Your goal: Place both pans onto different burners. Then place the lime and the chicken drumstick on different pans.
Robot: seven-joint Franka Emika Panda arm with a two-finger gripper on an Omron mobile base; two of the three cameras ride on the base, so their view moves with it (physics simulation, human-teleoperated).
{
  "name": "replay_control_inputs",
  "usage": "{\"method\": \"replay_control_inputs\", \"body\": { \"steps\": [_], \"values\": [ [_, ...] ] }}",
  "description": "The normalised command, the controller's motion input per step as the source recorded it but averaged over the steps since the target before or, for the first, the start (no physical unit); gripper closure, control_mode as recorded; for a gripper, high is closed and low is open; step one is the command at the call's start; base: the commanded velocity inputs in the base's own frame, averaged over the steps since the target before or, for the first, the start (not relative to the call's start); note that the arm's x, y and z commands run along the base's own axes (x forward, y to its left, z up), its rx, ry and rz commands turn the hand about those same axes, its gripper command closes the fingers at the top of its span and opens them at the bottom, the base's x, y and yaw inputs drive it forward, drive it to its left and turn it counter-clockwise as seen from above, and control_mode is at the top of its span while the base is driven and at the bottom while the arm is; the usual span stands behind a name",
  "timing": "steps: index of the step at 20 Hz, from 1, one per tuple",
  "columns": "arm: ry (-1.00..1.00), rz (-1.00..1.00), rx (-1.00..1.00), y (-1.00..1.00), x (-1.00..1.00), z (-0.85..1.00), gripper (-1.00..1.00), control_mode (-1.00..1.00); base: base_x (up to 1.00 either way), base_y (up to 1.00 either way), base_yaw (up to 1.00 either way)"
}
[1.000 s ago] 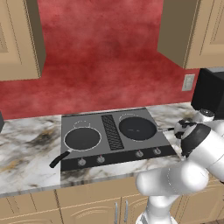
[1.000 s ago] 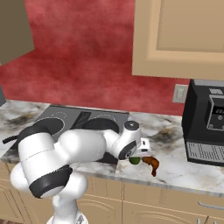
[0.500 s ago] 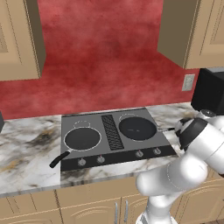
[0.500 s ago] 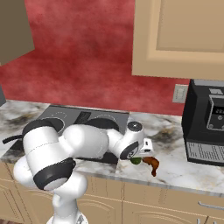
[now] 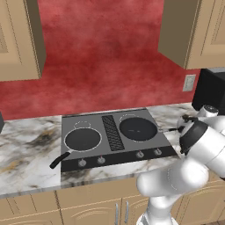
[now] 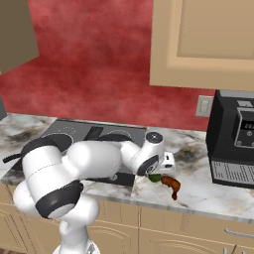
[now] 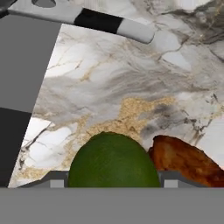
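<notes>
The pincer (image 6: 158, 173), wide a second ago, has now closed on the lime (image 7: 113, 161) and is lifting it, a smooth matte green ball just raised off the veined marble tabletop (image 7: 131, 87); how firm the pinch is isn't certain yet. So the lime pickup is getting under way. The glossy reddish-brown chicken drumstick (image 7: 186, 161) is lying just beside the lime. Farther off, both round black pans (image 5: 82, 139) (image 5: 138, 128) are sitting on separate burners of the flat grey cooktop (image 5: 115, 154).

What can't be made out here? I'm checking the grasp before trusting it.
- Pincer fingertips: right base view, hidden behind the hand; contact with the lime can't be seen there.
- Lime's underside: hand view, cut off by the bottom edge.
- Chicken drumstick: hand view, cut off at the right edge.
</notes>
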Motion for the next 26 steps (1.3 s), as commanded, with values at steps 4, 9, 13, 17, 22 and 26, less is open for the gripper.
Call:
{"method": "replay_control_inputs", "body": {
  "steps": [4, 9, 13, 17, 22, 26],
  "values": [
    [0.01, -0.06, 0.0, 0.0, 0.0, 0.87, 1.0, -1.0, 0.0, 0.0, 0.0],
    [0.09, -0.04, 0.0, 0.0, 0.0, 0.89, 1.0, -1.0, 0.0, 0.0, 0.0],
    [0.15, -0.01, 0.02, 0.13, -0.07, 0.65, 1.0, -1.0, 0.0, 0.0, 0.0],
    [0.15, 0.0, 0.08, 0.34, -0.32, 0.21, 1.0, -1.0, 0.0, 0.0, 0.0],
    [0.03, 0.0, 0.1, 0.46, -0.29, 0.01, 1.0, -1.0, 0.0, 0.0, 0.0],
    [0.01, 0.0, 0.04, 0.68, -0.07, 0.04, 1.0, -1.0, 0.0, 0.0, 0.0]
  ]
}}
